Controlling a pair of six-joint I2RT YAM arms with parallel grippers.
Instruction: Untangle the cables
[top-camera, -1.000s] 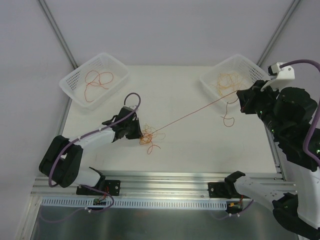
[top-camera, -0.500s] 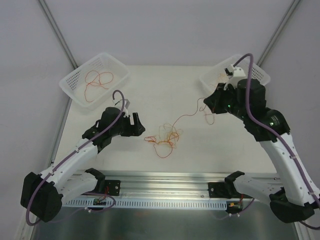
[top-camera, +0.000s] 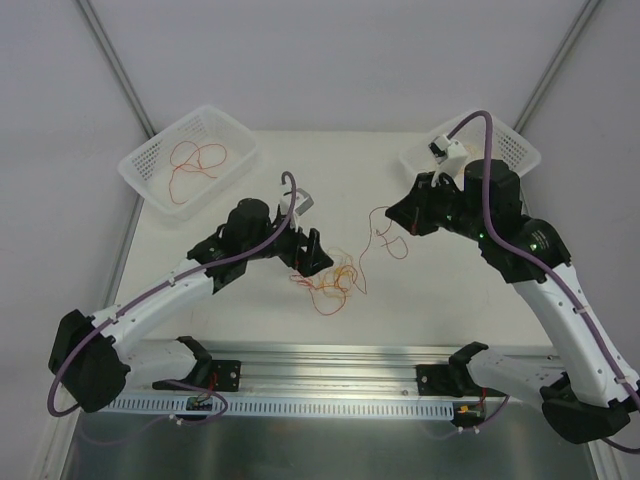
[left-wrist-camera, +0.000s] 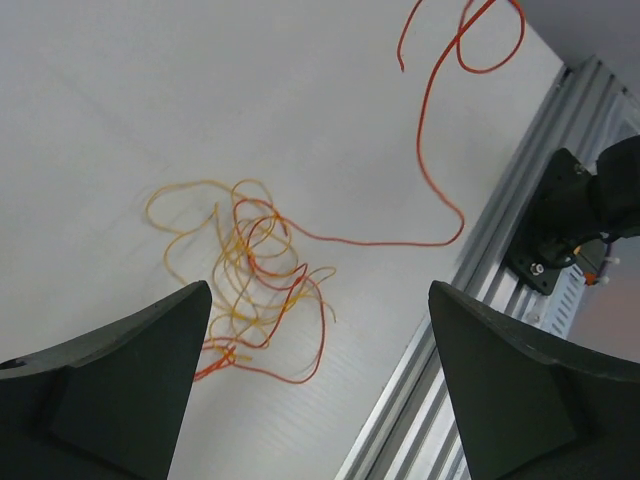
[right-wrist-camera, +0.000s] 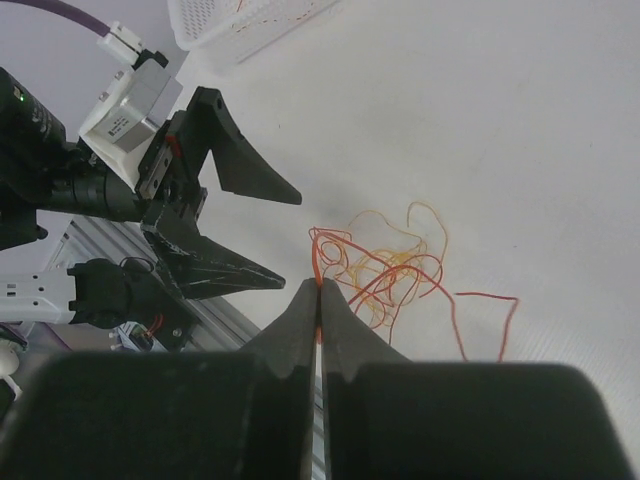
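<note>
Left gripper (top-camera: 312, 255) has let go of the tangled cables (top-camera: 328, 280) at mid surface (top-camera: 340, 170) and hangs spread well above them. Right gripper (right-wrist-camera: 319, 292), pressed together on one red cable (left-wrist-camera: 419, 120), has swung back left, so the once-taut strand sags. Not yet freed, I'd judge.

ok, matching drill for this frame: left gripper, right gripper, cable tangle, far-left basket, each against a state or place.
Column 1
1. left gripper
2. right gripper
3. cable tangle
4. far-left basket

Column 2
A. holds loose red-orange cable loops
B. jaws wide apart, gripping nothing
C. lies loose on the table
D. jaws pinched on a red cable

Pairs: 1-B; 2-D; 3-C; 4-A
</note>
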